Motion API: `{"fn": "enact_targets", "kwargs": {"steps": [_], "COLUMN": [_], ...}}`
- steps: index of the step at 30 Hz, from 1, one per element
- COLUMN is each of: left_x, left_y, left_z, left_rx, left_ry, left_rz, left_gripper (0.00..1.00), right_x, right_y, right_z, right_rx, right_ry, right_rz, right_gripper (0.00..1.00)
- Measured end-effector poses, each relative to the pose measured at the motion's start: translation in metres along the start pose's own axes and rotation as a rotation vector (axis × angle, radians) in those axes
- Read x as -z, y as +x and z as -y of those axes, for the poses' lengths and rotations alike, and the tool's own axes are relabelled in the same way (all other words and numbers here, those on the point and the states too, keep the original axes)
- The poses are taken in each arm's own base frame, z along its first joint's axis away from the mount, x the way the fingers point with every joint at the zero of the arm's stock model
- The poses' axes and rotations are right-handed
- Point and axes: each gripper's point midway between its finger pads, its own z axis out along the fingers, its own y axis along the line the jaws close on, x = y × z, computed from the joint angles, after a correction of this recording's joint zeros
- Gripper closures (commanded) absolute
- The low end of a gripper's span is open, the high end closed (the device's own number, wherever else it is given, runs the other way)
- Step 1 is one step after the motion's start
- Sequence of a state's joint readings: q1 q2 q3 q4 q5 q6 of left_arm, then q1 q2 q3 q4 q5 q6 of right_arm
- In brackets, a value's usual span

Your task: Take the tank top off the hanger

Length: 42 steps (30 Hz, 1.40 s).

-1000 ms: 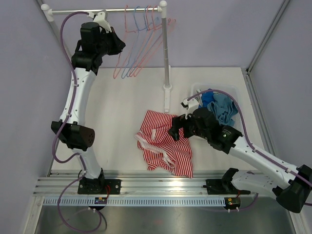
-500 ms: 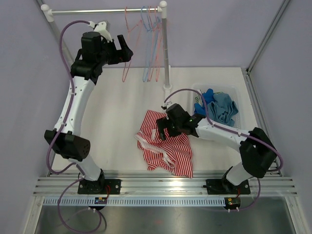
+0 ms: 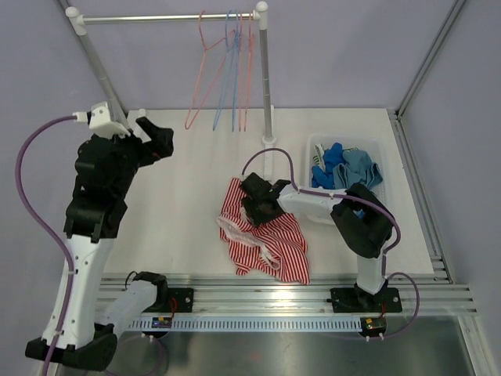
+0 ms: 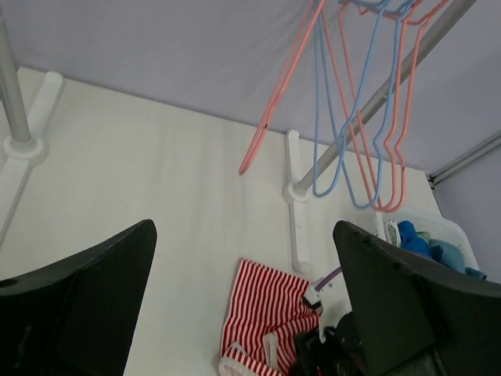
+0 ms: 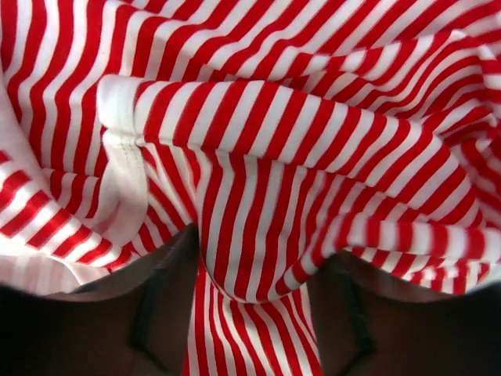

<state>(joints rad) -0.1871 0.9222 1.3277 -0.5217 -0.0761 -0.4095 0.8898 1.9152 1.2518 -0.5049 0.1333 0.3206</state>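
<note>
Red-and-white striped fabric tank top [image 3: 274, 247] lies crumpled on the white tabletop [image 3: 188, 180], one fold between the fingers of the right pincer [image 5: 254, 301], grip impossible to tell, while the left pincer [image 4: 244, 235] stands wide apart.

The red-and-white striped tank top [image 3: 274, 243] lies crumpled on the table [image 3: 188, 196], off the hangers [image 3: 233, 78].

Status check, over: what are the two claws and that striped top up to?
Left claw open, empty, raised. Right claw down in tank top, fold between its jaws, grip unclear. Top on table, hangers bare. Nothing blocking.
</note>
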Motion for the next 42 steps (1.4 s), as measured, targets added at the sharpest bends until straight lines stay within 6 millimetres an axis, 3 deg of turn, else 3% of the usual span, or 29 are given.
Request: {"fn": "enact_targets", "kwargs": {"steps": [1, 6, 11, 14, 18, 22, 26, 32, 36, 38, 40, 42], "left_x": [0.007, 0.034, 0.055, 0.071, 0.086, 0.084, 0.077, 0.076, 0.076, 0.076, 0.076, 0.076], "left_y": [0.008, 0.048, 0.055, 0.051, 0.055, 0.086, 0.124, 0.124, 0.123, 0.122, 0.122, 0.122], "left_z": [-0.004, -0.02, -0.021, -0.022, -0.032, -0.059, -0.079, -0.079, -0.081, -0.082, -0.082, -0.084], "left_rx": [0.01, 0.03, 0.019, -0.013, -0.068, -0.121, -0.157, -0.17, -0.169, -0.168, -0.168, -0.168], "left_ry": [-0.002, -0.009, 0.018, 0.035, 0.024, -0.052, -0.108, -0.105, -0.114, -0.117, -0.12, -0.128], "left_rz": [-0.001, -0.043, -0.043, -0.011, 0.033, -0.004, -0.107, -0.104, -0.1, -0.099, -0.099, -0.096], "left_gripper": [0.01, 0.01, 0.01, 0.01, 0.01, 0.01, 0.01, 0.01, 0.01, 0.01, 0.01, 0.01], "right_x": [0.0, 0.001, 0.022, 0.06, 0.13, 0.211, 0.278, 0.34, 0.352, 0.343, 0.321, 0.28], "right_y": [0.0, -0.003, -0.011, -0.033, -0.076, -0.113, -0.129, -0.135, -0.131, -0.127, -0.126, -0.116], "right_z": [0.0, -0.004, 0.001, 0.011, 0.027, 0.062, 0.112, 0.217, 0.276, 0.29, 0.288, 0.278], "right_rx": [-0.001, 0.001, 0.022, 0.021, -0.011, -0.087, -0.18, -0.353, -0.459, -0.481, -0.482, -0.485], "right_ry": [0.0, -0.019, -0.012, 0.029, 0.086, 0.171, 0.271, 0.494, 0.589, 0.599, 0.553, 0.48], "right_rz": [0.0, 0.005, 0.04, 0.127, 0.312, 0.503, 0.628, 0.756, 0.835, 0.831, 0.81, 0.759], "right_gripper": [0.98, 1.0, 1.0, 1.0, 1.0, 1.0, 1.0, 1.0, 1.0, 1.0, 1.0, 1.0]}}
